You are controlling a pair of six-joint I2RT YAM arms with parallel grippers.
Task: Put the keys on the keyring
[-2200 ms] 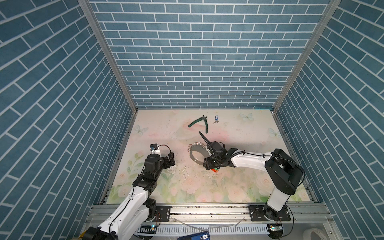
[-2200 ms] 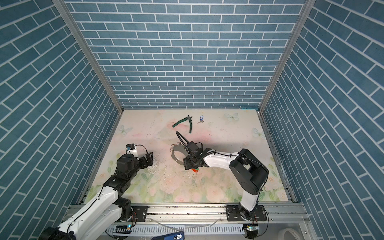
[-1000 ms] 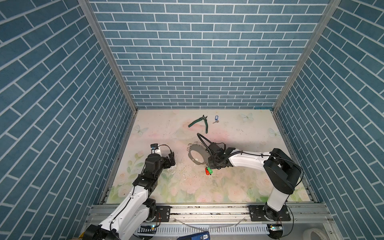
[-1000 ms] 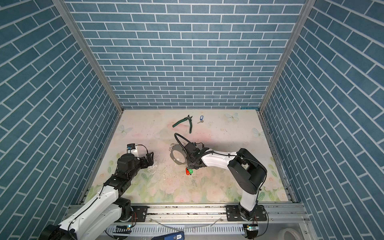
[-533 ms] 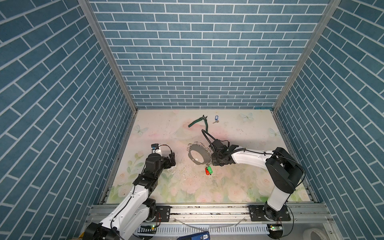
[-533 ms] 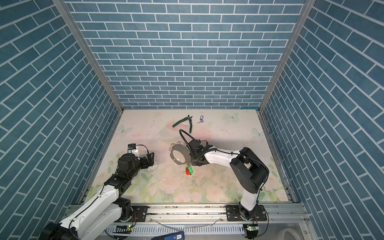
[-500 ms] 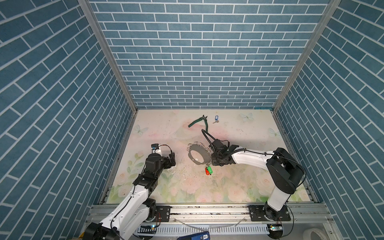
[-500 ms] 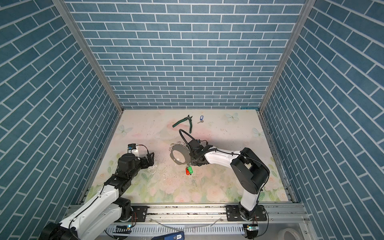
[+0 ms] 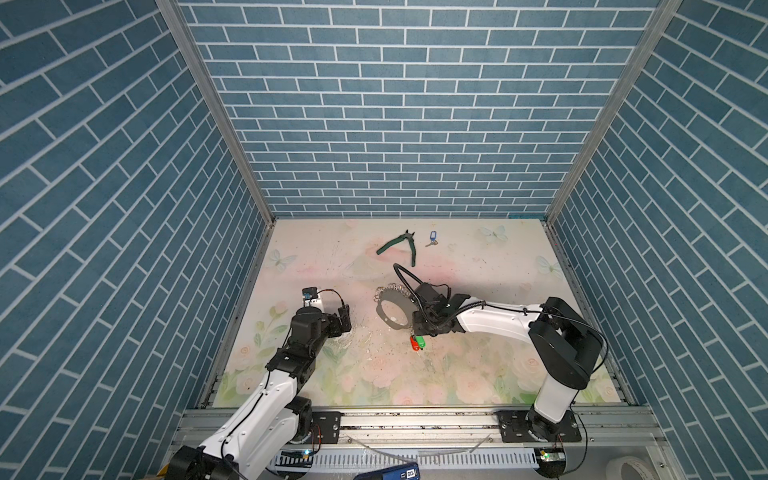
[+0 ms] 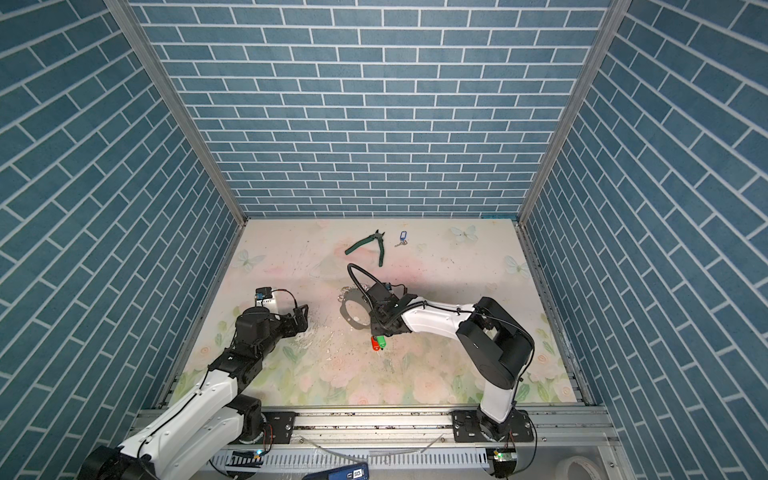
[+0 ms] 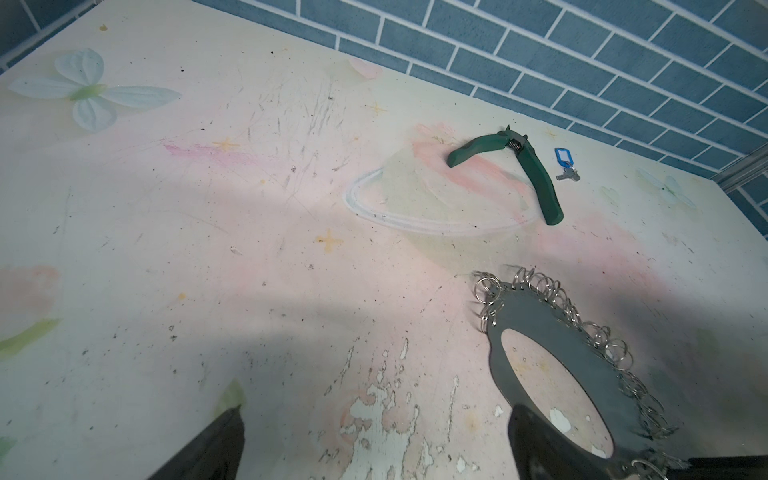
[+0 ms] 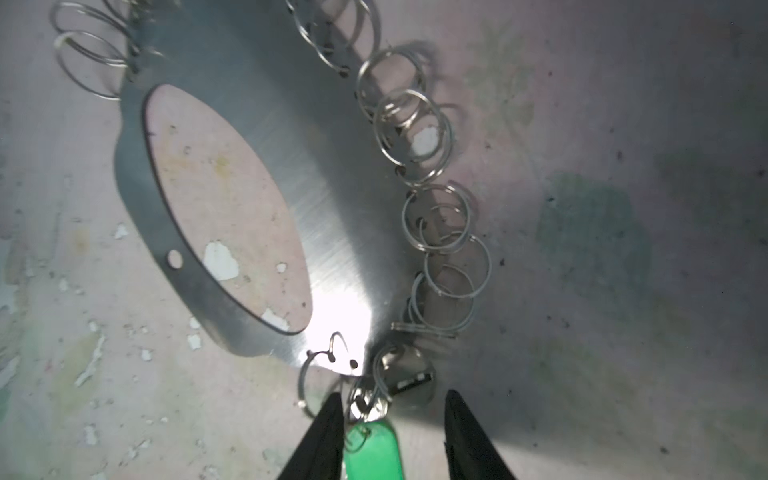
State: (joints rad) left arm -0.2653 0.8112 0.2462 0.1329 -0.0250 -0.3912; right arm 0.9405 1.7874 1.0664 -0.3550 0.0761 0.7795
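Note:
The keys (image 9: 432, 239) (image 10: 402, 239) (image 11: 564, 162), a silvery key on a blue tag, lie far back on the table, next to green pliers. The keyring (image 9: 392, 296) (image 10: 353, 297) (image 11: 536, 316) (image 12: 324, 187) lies flat mid-table, a dark grey oval hoop edged with several small silvery rings. My right gripper (image 9: 415, 328) (image 10: 376, 330) (image 12: 392, 411) is open at the hoop's near end. A green tag (image 12: 372, 453) lies between its fingers (image 12: 328, 432) without being clamped. My left gripper (image 9: 345, 318) (image 10: 301, 318) (image 11: 374, 440) is open and empty, left of the keyring.
The green-handled pliers (image 9: 401, 245) (image 10: 370, 245) (image 11: 536, 174) lie spread open at the back. A green tag (image 9: 421, 342) (image 10: 381, 343) and a red tag (image 9: 414, 343) (image 10: 375, 344) lie side by side just nearer than the hoop. Brick walls close in three sides.
My right wrist has shifted slightly over the near end of the keyring. The red and green tags have moved a little to the left. The left arm has not moved.

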